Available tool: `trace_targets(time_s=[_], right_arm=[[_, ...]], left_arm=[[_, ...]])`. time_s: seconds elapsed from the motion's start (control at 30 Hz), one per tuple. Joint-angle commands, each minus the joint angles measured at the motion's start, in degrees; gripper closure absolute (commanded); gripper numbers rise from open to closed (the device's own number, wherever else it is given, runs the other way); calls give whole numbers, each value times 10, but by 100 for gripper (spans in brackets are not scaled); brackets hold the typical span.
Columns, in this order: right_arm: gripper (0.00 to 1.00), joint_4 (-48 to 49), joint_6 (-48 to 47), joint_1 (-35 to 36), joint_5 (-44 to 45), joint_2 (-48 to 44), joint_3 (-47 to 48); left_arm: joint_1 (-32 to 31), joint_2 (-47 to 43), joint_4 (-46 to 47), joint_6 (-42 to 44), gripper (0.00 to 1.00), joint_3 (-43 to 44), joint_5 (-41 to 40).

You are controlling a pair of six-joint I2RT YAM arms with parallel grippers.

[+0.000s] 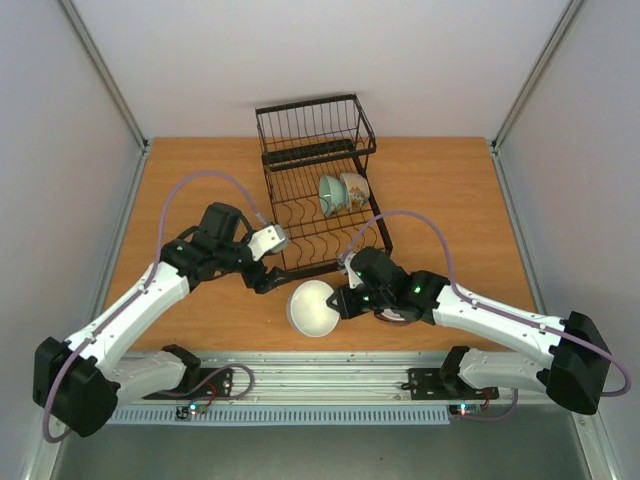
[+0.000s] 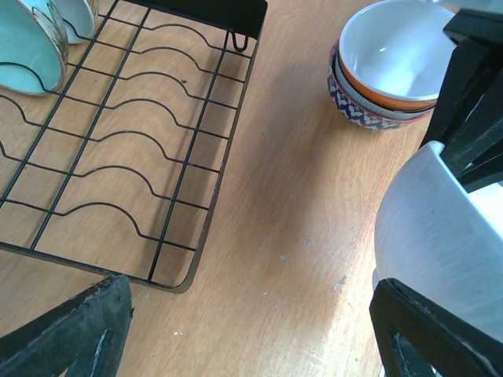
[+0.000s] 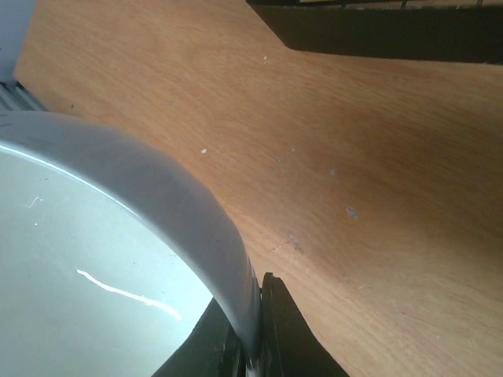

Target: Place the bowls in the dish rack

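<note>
Starting on your left: the left gripper (image 1: 262, 284) sits just off the near left corner of the dish rack (image 1: 315, 190), and its jaws are spread wide with nothing between them. From the left wrist view you get the rack's curved dividers on one side and the white bowl (image 1: 314, 307) creeping in on the other, close to the right finger but I can't tell if it touches.

That white bowl hangs tipped on its side between the two arms, just in front of the rack. Your right gripper (image 1: 342, 300) is pinched shut on its rim (image 3: 250, 314).

Two bowls (image 1: 342, 192) already stand on edge in the rack. Three more, an orange one (image 2: 397, 59) nested in a grey one in a patterned one (image 2: 354, 106), sit on the table (image 1: 450, 200). The overhead view mostly hides that stack behind the right arm.
</note>
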Motion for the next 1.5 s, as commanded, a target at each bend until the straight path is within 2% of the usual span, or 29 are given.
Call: trace_targets(time_s=[0.0,0.3,0.6,0.9,1.47], right_arm=[[99,-13,-20,9,34,1,45],[99,-71,-44,45,97,49,92],[99,-99,-60,48,167,94,130],[99,-117,-98,48,230,164,195],[99,-129,-105,48,256,130,211]], left_arm=[[1,13,-9,-6,17,27,-7],[0,30,-43,-27,18,68,-23],[-2,32,-75,-22,20,74,-4],[-35,53,-88,-13,20,72,-17],[-85,94,-77,-6,22,62,-79]])
